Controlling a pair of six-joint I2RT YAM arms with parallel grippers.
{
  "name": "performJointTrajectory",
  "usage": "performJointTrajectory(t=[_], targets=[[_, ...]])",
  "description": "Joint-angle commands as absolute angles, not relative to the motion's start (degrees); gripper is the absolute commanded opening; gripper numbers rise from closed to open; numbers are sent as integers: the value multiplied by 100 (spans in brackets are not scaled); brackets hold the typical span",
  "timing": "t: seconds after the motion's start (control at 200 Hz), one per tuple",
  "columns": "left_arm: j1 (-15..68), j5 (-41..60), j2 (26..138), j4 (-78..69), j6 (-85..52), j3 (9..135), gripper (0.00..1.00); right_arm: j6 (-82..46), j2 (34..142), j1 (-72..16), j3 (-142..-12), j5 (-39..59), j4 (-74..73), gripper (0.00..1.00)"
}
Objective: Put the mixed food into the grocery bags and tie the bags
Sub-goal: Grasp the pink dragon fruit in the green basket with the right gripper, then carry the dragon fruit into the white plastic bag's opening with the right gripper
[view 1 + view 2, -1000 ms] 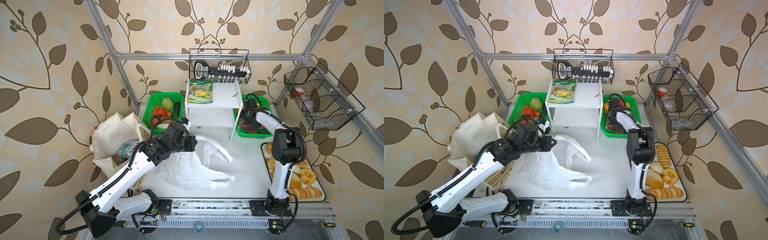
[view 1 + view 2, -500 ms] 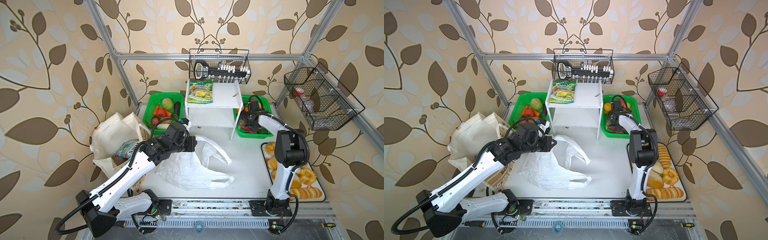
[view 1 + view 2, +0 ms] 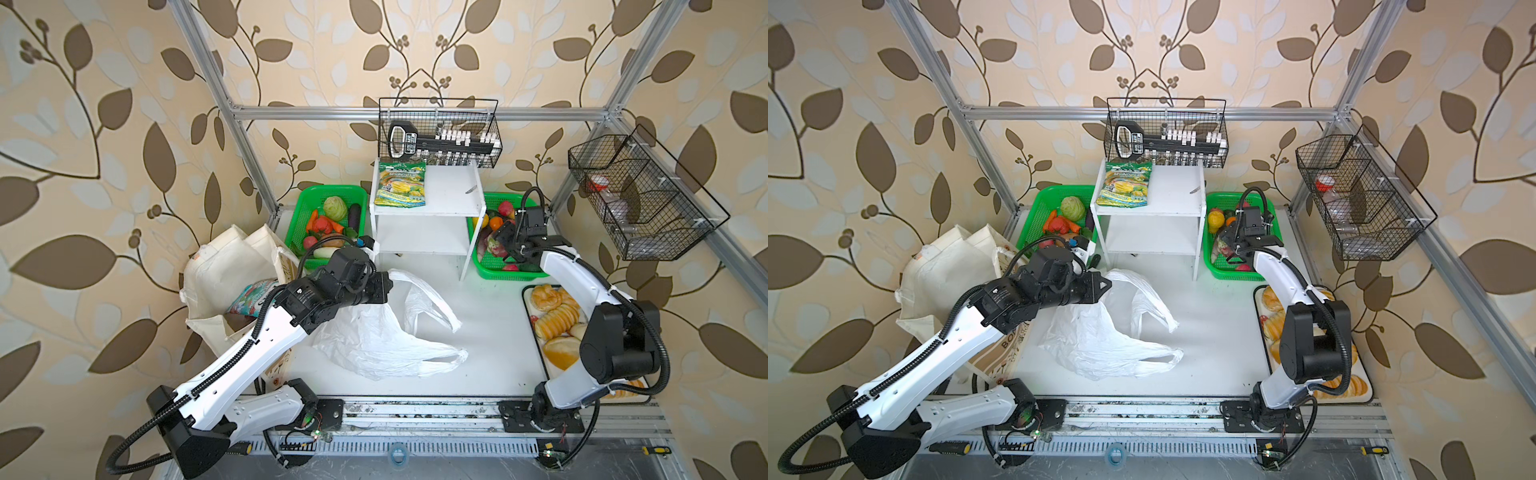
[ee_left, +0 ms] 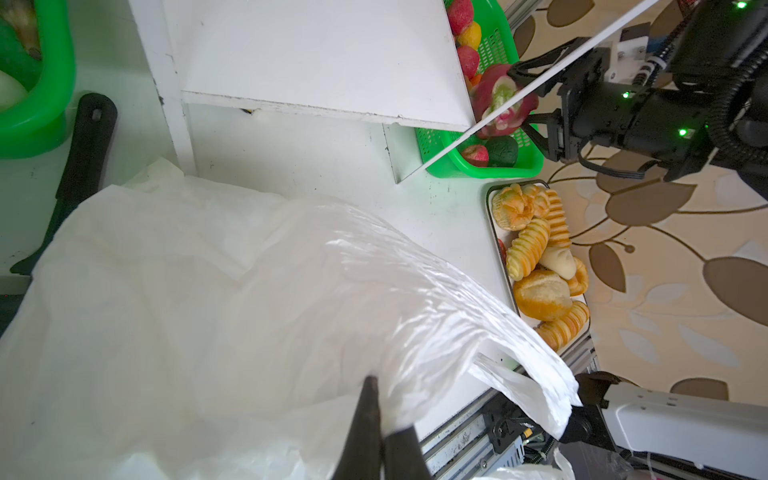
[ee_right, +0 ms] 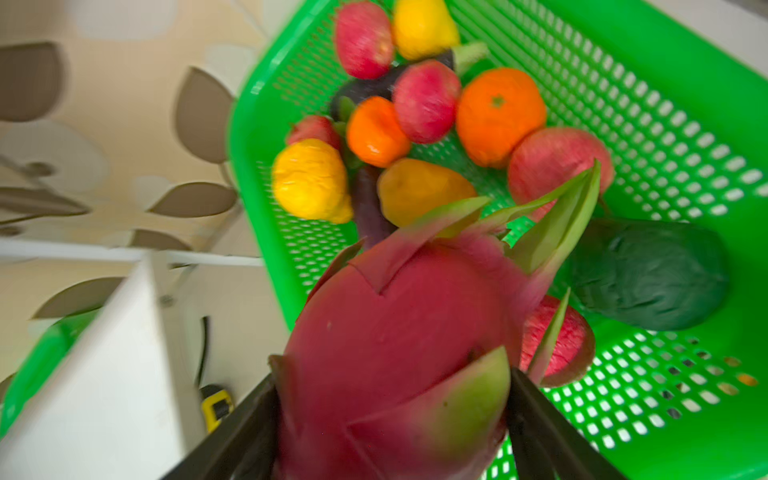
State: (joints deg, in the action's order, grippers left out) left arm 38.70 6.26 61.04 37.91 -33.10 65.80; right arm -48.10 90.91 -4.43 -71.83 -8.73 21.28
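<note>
My left gripper (image 4: 381,432) is pinched tight on a fold of the plastic bag (image 4: 208,291), and the rest of the bag billows ahead of those fingers. The tote (image 3: 226,266) sits well behind them. My right gripper (image 5: 390,415) clamps the dragon fruit (image 5: 395,324) between both fingers at the green basket (image 5: 623,104). The other toy fruits (image 5: 498,112) lie beyond the fingertips.

Beige wallpaper (image 3: 124,124) with brown leaf sprigs surrounded me behind an aluminium frame (image 3: 316,113). My white tabletop (image 3: 490,332) lay evenly lit, a white two-tier shelf (image 3: 440,195) at its back. A black wire basket (image 3: 436,99) hung above it, a second wire basket (image 3: 590,156) on the right rail.
</note>
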Motion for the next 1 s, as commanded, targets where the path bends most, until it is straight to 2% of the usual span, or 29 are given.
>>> performJointTrajectory(t=[0.0,0.13,0.33,0.55,0.76,0.995], targets=[[3902,481,5920,3704,-3367,6571,0,-4310,8921,-412,-6991,-565,1836,72],[3907,457,5876,3718,-3375,6566,0,-3636,8648,-534,-6947,-195,1891,74],[3907,449,5851,3647,-3428,6478,0,-3111,7626,-613,-6091,490,1688,73],[3894,375,5928,3640,-3477,6559,0,-3124,6268,-1116,-4951,196,2401,72],[3865,395,6020,3511,-3684,6662,0,-3840,4996,-2260,-3741,353,2451,70],[3858,357,6142,3261,-3974,6614,0,-5088,4463,-3860,-2971,753,1595,70]])
